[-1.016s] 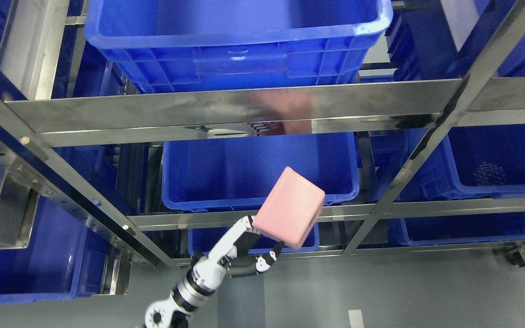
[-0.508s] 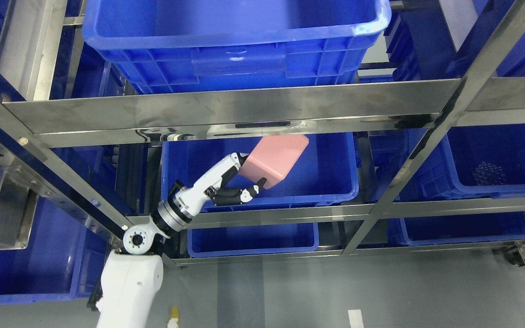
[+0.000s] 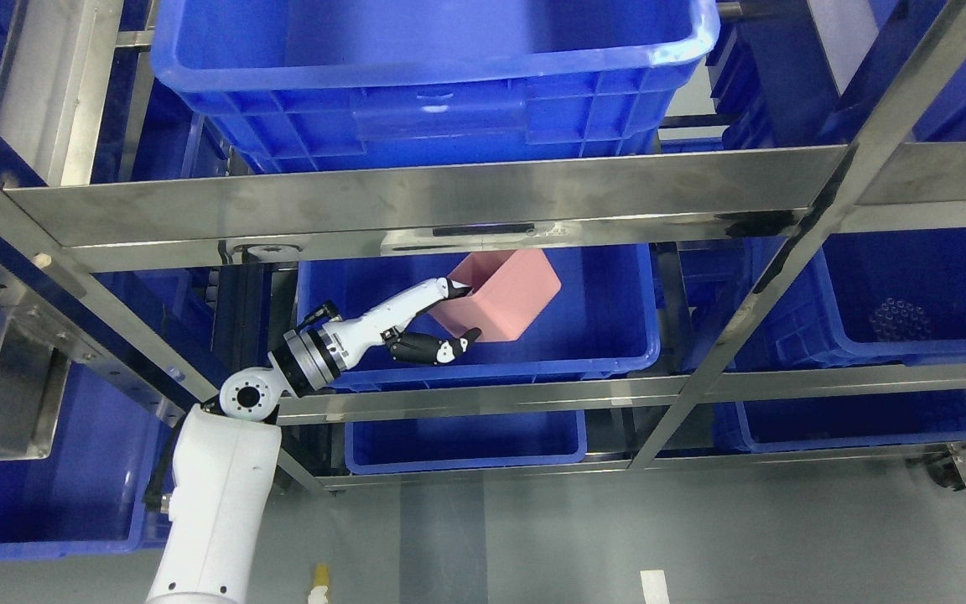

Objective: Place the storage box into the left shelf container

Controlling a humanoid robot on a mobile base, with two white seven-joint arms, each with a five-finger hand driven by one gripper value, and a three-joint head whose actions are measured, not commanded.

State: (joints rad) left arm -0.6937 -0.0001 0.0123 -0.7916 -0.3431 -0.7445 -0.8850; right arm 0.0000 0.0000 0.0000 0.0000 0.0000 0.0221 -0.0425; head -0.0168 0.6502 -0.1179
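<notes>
A pink storage box (image 3: 506, 292) sits tilted inside the blue container (image 3: 483, 374) on the middle level of the steel shelf, near the container's back wall. My left arm comes up from the lower left and reaches over the container's front rim. My left hand (image 3: 466, 313) still grips the box's left side, with the fingers (image 3: 454, 288) on its upper edge and the thumb (image 3: 454, 347) below it. The box's underside is hidden, so I cannot tell whether it rests on the container floor. The right arm does not show.
A wide steel rail (image 3: 449, 197) crosses just above the container's opening. A large blue bin (image 3: 433, 109) stands on the level above. More blue bins stand at the right (image 3: 911, 335), lower middle (image 3: 466, 440) and lower left (image 3: 47, 470). A slanted steel post (image 3: 751, 310) runs at the right.
My left arm lifted the pink box from in front of the lower shelf, carried it up and over the rim, and lowered it into the middle container. The wrist now lies flatter.
</notes>
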